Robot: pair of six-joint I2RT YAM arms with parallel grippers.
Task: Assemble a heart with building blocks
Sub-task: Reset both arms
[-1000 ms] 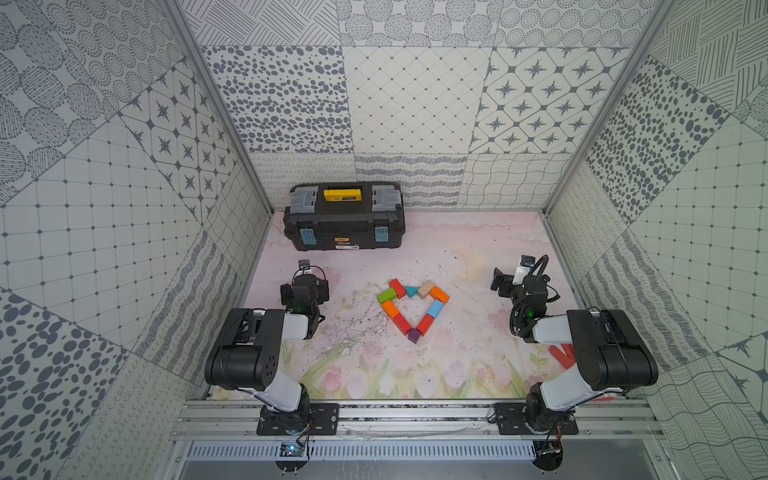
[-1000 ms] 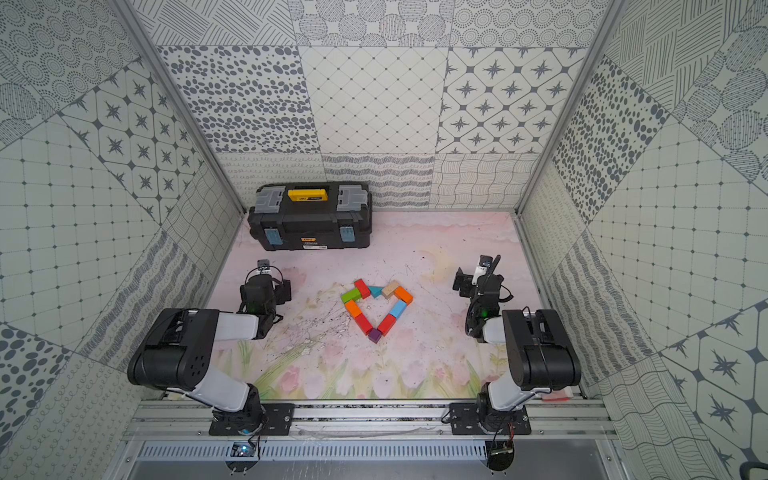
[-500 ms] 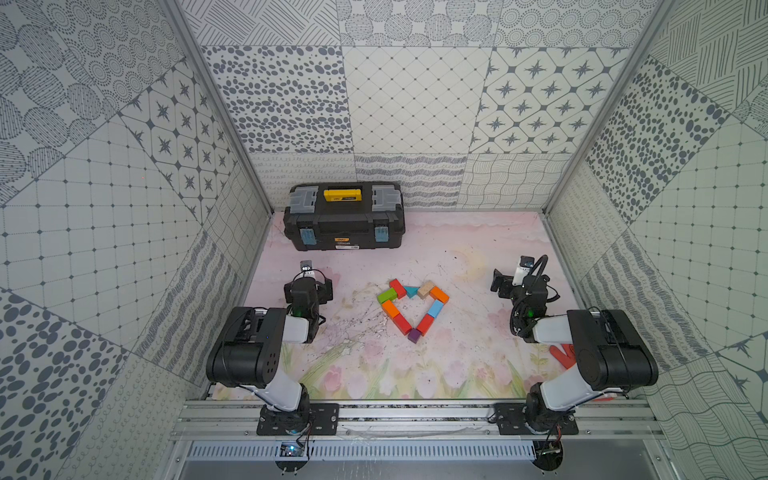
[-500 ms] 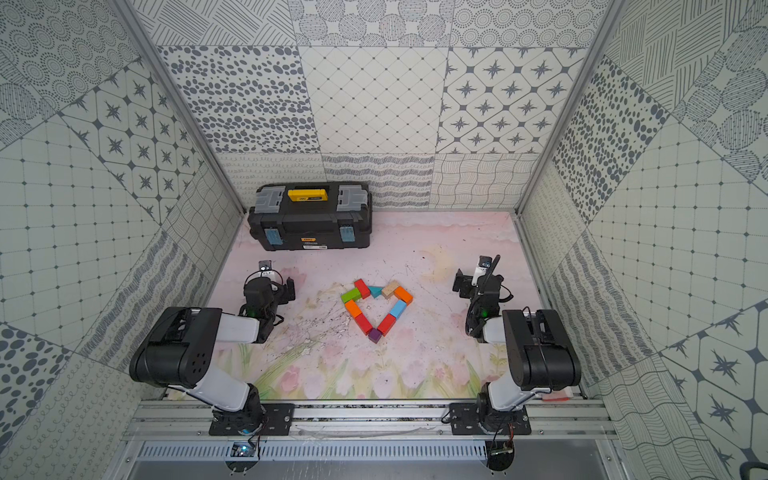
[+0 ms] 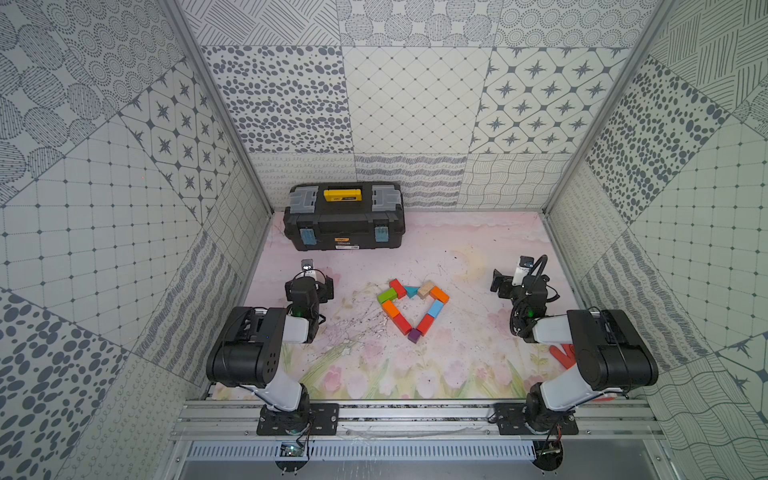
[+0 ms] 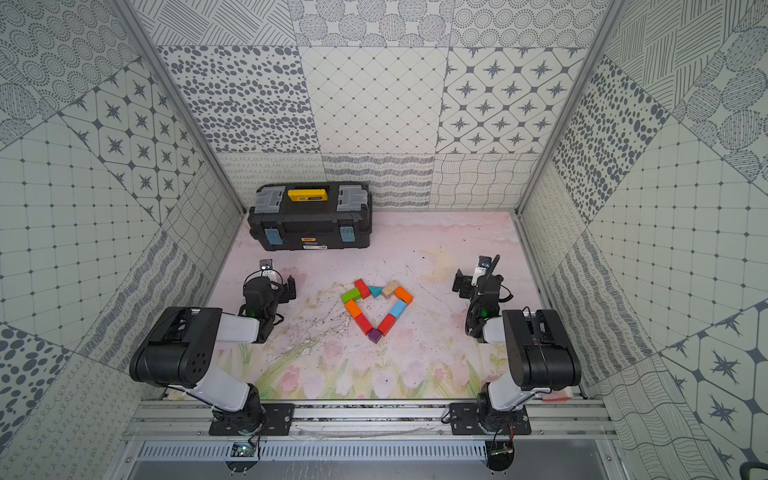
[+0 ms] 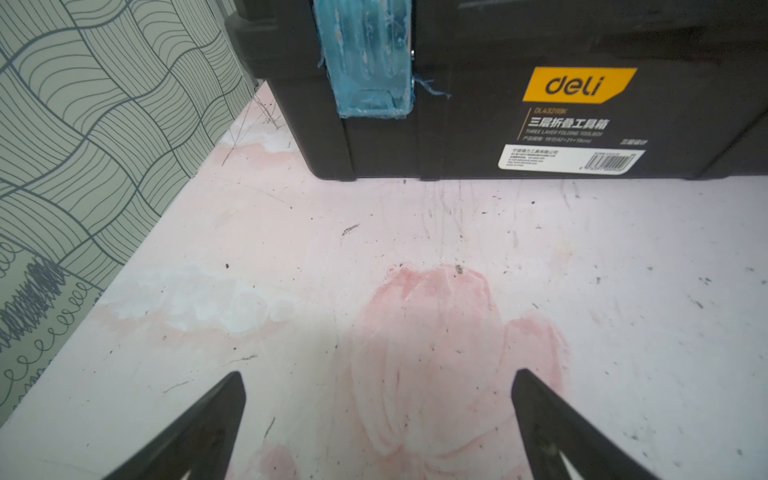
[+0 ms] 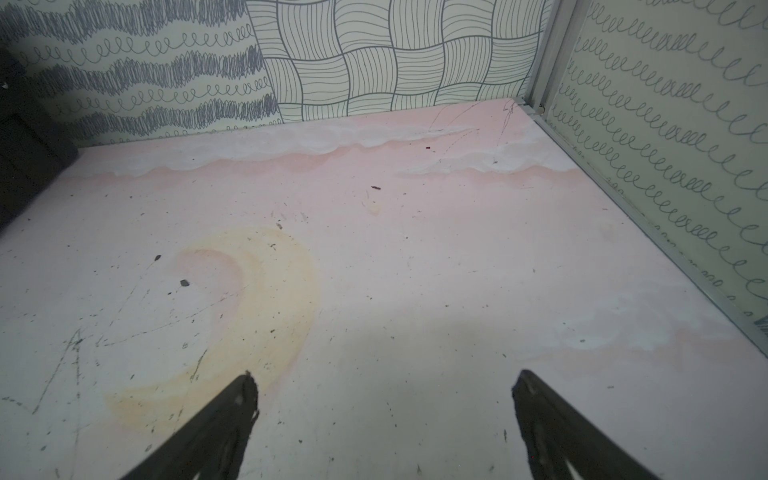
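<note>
The heart looks finished, so the danger now is undoing it. Nearest the robot, a flat red V lies partly hidden by the right arm. A swing of that arm could drag it across the mat.

Further out, the left claw and right claw sit low over the mat, jaws spread as wide as they go, gripping nothing. The heart lies mid-mat between them, well apart from both.

Its blocks only rest against each other, so a sideways sweep by either claw would likely scatter the outline. The purple cube at the tip is the smallest and closest to the robot, and would probably go first. Beyond, the left claw faces the toolbox from near; a push forward would hit its front.

The mat is smooth and pale pink, printed with flowers, scratched and specked with dark grit. The claws' fingers are matte black and taper to points.

The blocks are painted wood, mostly square-edged bricks. The exceptions are the teal triangle in the notch and a bare-wood brick beside it.

The toolbox is hard black plastic, boxy, with blue latches, grey lid trays and a yellow handle. The walls behind are flat patterned panels.
</note>
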